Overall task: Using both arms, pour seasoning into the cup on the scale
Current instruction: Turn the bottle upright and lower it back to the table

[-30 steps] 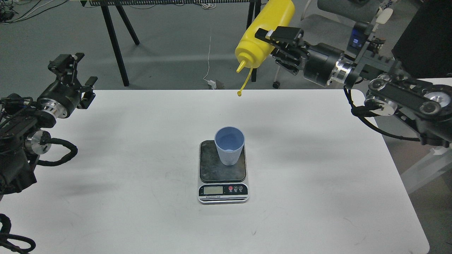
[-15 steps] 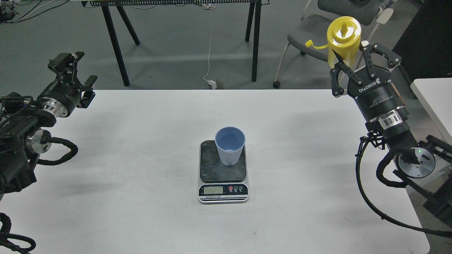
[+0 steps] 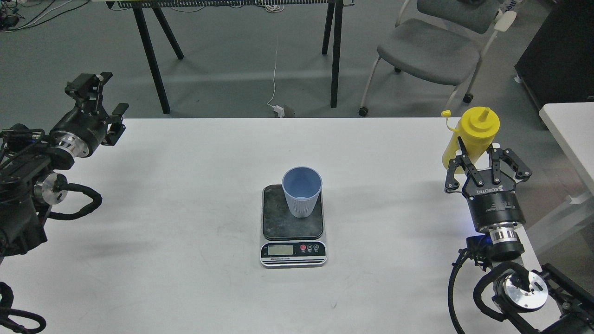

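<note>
The light blue ribbed cup [image 3: 301, 191] stands upright on the dark platform of the scale [image 3: 293, 248] at the table's middle. The yellow seasoning bottle [image 3: 472, 135] is held upright in the air near the table's right edge, nozzle up, its small cap hanging off to the left. My right gripper [image 3: 477, 153] comes up from below, its fingers on either side of the bottle's lower body and closed on it. My left gripper [image 3: 103, 99] is open and empty, raised over the table's far left corner, far from the cup.
The white table [image 3: 185, 278] ends close behind the bottle and to its right. A grey chair [image 3: 424, 48] and black table legs [image 3: 151, 55] stand on the floor beyond. A second white table edge [image 3: 568, 125] shows at far right.
My right arm has swung the bottle from tilted, nozzle down, high behind the cup to upright, then lowered it toward the table's right edge. The left arm has barely moved.
</note>
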Available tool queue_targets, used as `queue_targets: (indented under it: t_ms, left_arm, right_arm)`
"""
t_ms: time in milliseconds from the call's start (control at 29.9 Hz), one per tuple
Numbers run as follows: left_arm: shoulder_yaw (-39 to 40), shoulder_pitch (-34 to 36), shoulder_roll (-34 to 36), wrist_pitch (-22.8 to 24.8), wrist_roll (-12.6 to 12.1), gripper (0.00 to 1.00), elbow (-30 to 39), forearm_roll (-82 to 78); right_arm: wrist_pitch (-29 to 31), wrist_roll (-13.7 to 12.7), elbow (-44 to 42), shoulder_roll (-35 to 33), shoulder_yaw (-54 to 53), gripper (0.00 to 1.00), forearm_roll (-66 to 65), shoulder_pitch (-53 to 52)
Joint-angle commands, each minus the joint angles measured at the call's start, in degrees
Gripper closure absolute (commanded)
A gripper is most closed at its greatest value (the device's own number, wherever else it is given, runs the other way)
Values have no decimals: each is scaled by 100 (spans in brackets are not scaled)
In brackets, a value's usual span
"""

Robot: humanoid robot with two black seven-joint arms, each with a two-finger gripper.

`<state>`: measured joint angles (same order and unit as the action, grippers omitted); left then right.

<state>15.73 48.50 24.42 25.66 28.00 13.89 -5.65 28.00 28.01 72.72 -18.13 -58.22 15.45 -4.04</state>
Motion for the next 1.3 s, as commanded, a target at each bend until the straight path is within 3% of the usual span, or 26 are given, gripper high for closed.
queue_targets:
  t_ms: [0,535,869,936,1070,1270]
  left_arm:
    - [0,28,10,0,0,18,0,2]
    - [0,28,63,35,0,18,0,2]
    - [9,37,63,35,0,18,9,2]
    - [9,37,54,35,0,18,9,2]
    - [9,46,36,35,0,18,17,2]
    - [9,54,27,35,0,18,26,2]
  right_arm:
    - [0,-1,-266,484,-31,57,1,52]
    - [0,-1,-943,1267,-84,53,19,201]
    - [0,-1,-1207,1285,-75,47,-34,289]
    - [0,-1,-1199,1285,-75,42,-34,298]
    - [0,-1,-1190,1285,-49,10,-34,307]
    - [0,-1,-1164,1285,-31,1,-25,386]
